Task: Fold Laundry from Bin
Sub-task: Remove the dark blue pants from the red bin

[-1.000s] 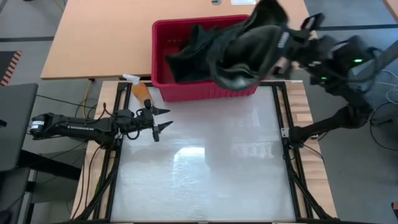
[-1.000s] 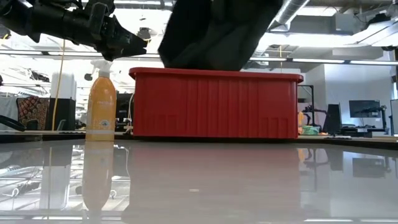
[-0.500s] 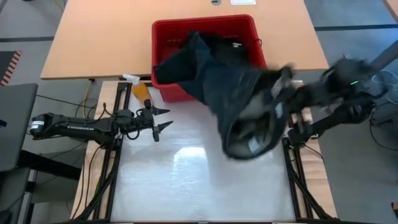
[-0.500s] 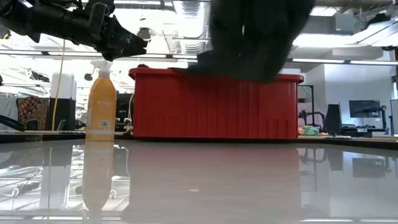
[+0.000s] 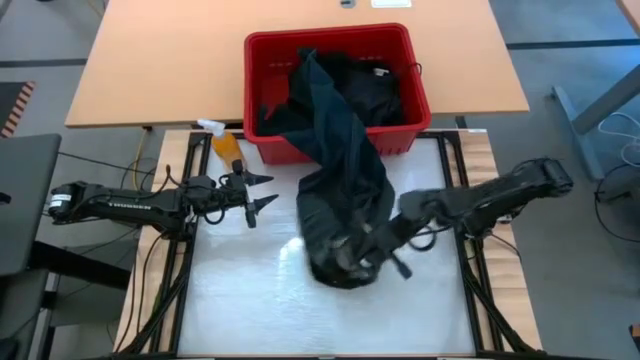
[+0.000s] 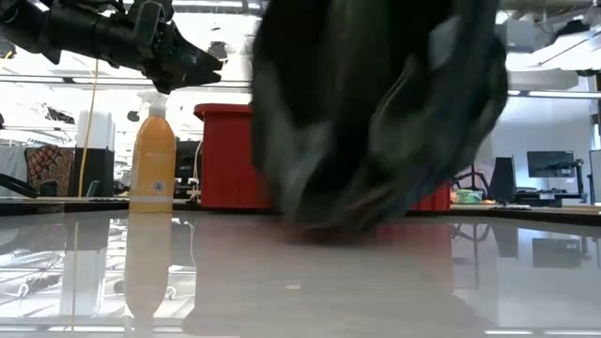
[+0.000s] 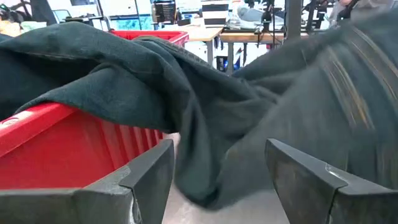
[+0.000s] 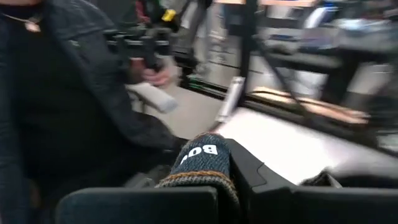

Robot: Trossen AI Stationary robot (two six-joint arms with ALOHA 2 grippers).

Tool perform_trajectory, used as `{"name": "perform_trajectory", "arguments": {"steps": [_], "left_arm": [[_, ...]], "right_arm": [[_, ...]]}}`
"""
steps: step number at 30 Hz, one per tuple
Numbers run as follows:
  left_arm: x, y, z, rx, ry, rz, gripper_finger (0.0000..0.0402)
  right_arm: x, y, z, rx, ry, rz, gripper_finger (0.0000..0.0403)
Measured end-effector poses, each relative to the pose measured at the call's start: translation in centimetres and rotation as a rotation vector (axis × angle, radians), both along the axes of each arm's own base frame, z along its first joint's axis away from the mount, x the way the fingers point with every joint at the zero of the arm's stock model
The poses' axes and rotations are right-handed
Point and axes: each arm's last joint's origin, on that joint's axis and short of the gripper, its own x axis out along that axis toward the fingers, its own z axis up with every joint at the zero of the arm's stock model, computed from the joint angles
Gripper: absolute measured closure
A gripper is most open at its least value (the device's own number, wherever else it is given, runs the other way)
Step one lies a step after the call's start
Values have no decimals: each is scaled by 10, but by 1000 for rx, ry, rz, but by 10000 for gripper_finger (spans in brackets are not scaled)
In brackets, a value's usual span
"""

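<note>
Glossy pale worktop (image 5: 250, 300) framed by dark rails, butted against a tan wooden table (image 5: 150, 60) at its far edge.

Red bin (image 5: 262, 55) standing at the far edge of the worktop, near the middle, straddling the seam with the wooden table; ribbed sides plain in the low view.

Dark laundry (image 5: 340, 170) partly inside the bin, partly spilling out: one long garment draped over the bin's near rim and stretched down across the worktop's centre, ending in a bunched heap toward the right of middle. More dark cloth heaped within the bin. Garment filling most of the low view, hanging in front of the bin, blurred.

Right arm lying low from the worktop's right edge toward the centre, right end effector (image 5: 385, 245) buried in the bunched end of the garment, fingers pressed together and pinching the cloth. In the right wrist view, a knitted dark-blue patch with an orange edge caught between the fingers, white letters "BO" readable, the rest hidden.

Left arm reaching in from the worktop's left edge, left end effector (image 5: 262, 192) hovering near the far left corner, fingers spread wide, holding nothing, well apart from the garment.

Orange spray bottle (image 5: 226, 143) with white trigger head at the far left corner, just beside the bin's left side; label too small to read.
</note>
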Motion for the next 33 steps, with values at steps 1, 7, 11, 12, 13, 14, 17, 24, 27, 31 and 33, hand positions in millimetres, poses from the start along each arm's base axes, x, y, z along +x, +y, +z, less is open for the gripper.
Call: {"name": "perform_trajectory", "arguments": {"steps": [1,7,11,12,13,14,17,24,27,31,33], "left_arm": [[0,0,0,0,0,0,159],[0,0,0,-23,-7,-3,159],[0,0,-1,-38,-6,-2,159],[0,0,-1,-43,-4,-2,159],[0,0,-1,-44,-1,-1,159],[0,0,-2,-45,1,-1,159],[0,0,-3,-46,11,-1,159],[0,0,-6,-75,37,-1,159],[0,-1,-8,-98,55,-39,159],[0,-4,-10,-129,65,-98,159],[0,-6,-10,-130,65,-113,159]], "right_arm": [[5,4,-10,25,14,32,375],[31,27,-56,68,164,85,365],[50,25,-69,150,283,35,348],[54,23,-68,177,294,20,345],[57,21,-68,192,315,5,341],[59,19,-69,191,340,-6,338],[63,13,-66,125,371,-19,325],[55,-5,-21,-79,374,-84,261],[53,-10,-13,-128,440,-117,222],[48,-12,-9,-197,541,-102,182],[45,-14,-7,-276,550,-100,175]]}}
